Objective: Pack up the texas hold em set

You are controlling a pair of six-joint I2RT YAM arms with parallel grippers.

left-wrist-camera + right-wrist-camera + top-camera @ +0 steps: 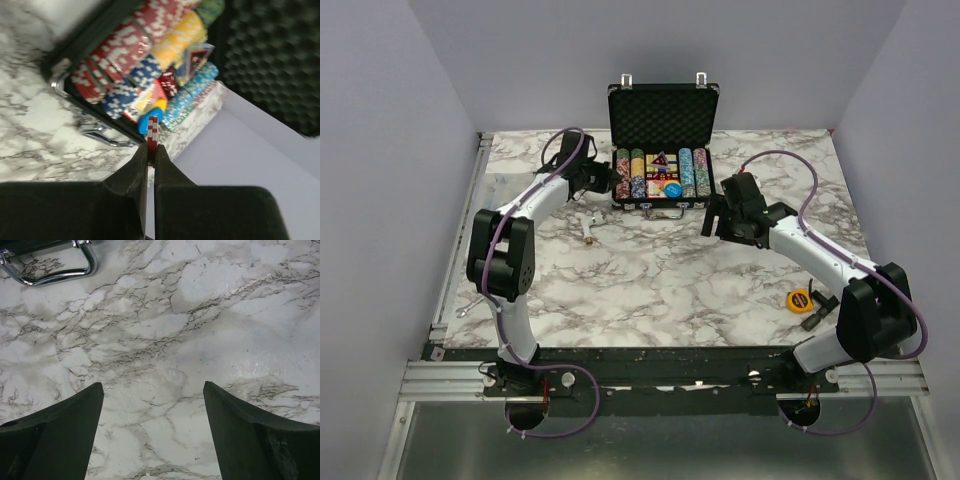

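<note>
Looks mostly packed to me: the briefcase sits open at the far middle of the desk, with the chip rows and blue disc in the tray. The left gripper is pinched tight on a red-and-white chip, just beside the case's left side, so I'd guess that goes in, then the lid gets closed. The right gripper is spread wide over bare marble, holding nothing. Can't tell if it's one chip or two, that wrist view is blurry
</note>
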